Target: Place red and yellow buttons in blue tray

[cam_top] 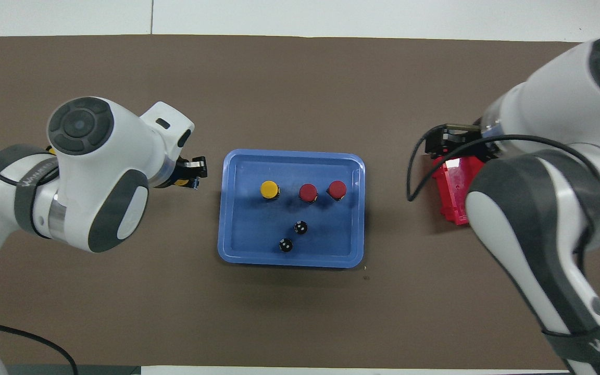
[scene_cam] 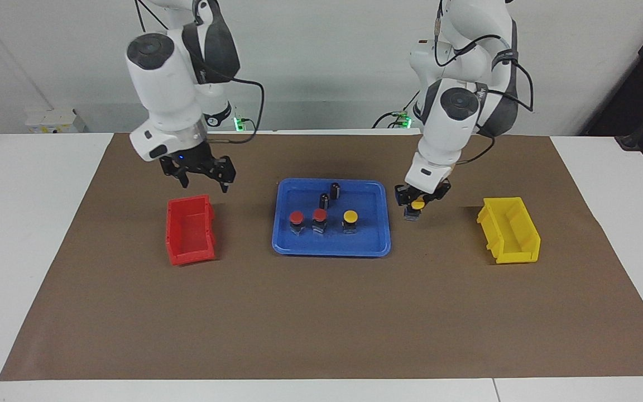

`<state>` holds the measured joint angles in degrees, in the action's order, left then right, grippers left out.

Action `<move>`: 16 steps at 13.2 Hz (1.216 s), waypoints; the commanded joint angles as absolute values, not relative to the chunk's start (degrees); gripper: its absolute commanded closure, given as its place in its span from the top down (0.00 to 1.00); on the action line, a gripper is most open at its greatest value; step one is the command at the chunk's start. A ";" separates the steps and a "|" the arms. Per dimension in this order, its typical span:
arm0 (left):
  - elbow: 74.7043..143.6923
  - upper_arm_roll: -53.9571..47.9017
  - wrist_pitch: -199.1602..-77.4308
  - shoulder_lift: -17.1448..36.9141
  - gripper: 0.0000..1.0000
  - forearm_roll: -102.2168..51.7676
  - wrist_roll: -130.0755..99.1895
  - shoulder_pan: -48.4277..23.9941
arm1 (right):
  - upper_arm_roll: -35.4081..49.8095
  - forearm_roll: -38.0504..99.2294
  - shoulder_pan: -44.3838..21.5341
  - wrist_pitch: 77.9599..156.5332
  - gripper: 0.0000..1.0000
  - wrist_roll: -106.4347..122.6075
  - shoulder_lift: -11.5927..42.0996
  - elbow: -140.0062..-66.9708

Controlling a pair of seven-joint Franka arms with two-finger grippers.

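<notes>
While three buttons stand in a row inside the blue tray (scene_cam: 331, 248), the fourth one is up in the air. The row has two red buttons (scene_cam: 297, 218) (scene_cam: 320, 215) side by side and one yellow button (scene_cam: 350, 216) next to them, toward the left arm's end of the tray. Each one stands upright on its dark base.

Two black cylinders (scene_cam: 335, 191) (scene_cam: 324, 201) also stand in the tray, nearer to the robots than the row of buttons.

The left gripper (scene_cam: 417, 202) pinches the other yellow button (scene_cam: 417, 205) between its fingers. It holds it over the brown mat (scene_cam: 321, 312), just beside the blue tray, between the tray and the yellow bin (scene_cam: 509, 230). The button's base hangs above the mat.

The right gripper (scene_cam: 205, 177) hangs in the air over the mat, by the edge of the red bin (scene_cam: 190, 231) that is farthest from the robots (from overhead it covers part of the bin). Its fingers are spread apart and hold nothing.

The red bin sits toward the right arm's end of the table, and the yellow bin sits toward the left arm's end. The blue tray lies in the middle, between them, and touches neither one.
</notes>
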<state>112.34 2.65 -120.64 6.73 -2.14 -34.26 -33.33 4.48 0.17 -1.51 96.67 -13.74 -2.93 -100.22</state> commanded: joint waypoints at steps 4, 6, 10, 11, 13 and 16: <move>113.38 3.78 -129.09 12.99 0.02 -3.34 -37.00 -36.03 | 3.69 1.67 3.60 91.58 1.00 -5.10 -4.75 -97.56; 113.47 3.78 -129.56 14.24 0.34 -3.34 -36.83 -36.30 | 3.78 0.53 3.69 87.31 1.00 -5.01 0.84 -90.32; 109.53 4.22 -121.33 12.32 0.94 -3.34 -36.48 -35.25 | 3.78 0.79 3.17 84.46 1.00 -5.01 3.44 -87.70; 106.55 4.39 -115.98 11.17 0.94 -3.34 -36.13 -34.11 | 3.78 0.79 3.34 84.55 1.00 -4.92 3.34 -88.06; 99.96 4.39 -104.21 9.32 1.00 -2.56 -34.64 -30.95 | 3.69 0.79 3.86 83.33 1.00 -4.23 1.60 -88.85; 96.50 4.92 -98.62 6.70 1.00 -2.46 -23.22 -26.12 | 3.69 0.62 4.66 82.97 1.00 -1.67 -1.58 -92.72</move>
